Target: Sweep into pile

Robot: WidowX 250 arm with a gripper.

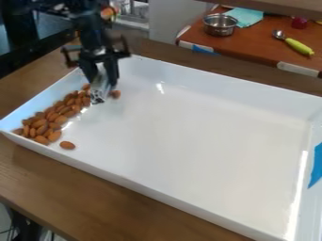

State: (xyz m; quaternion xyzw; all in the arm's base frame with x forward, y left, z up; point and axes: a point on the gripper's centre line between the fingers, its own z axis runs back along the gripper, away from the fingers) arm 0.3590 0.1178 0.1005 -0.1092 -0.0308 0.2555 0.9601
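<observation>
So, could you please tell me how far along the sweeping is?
Most almonds already look gathered along one side of the white tray. The gripper holds a small tool beside them. Left to gather: one stray almond by the tool, another nearer the camera.

White is shown by the tray point(201, 132), with glossy pale streaks, while reddish brown is worn by the almonds point(40, 123) and a grained mid-brown by the wooden table point(113, 207). Black is borne by the gripper point(102, 77), whitish grey with dark markings by the held piece point(99, 90). Behind, the counter point(264, 47) is coloured orange-brown, the cloth point(246, 17) pale turquoise, the bowl point(220, 26) silver, and the spoon's handle point(299, 46) yellow-green.
</observation>
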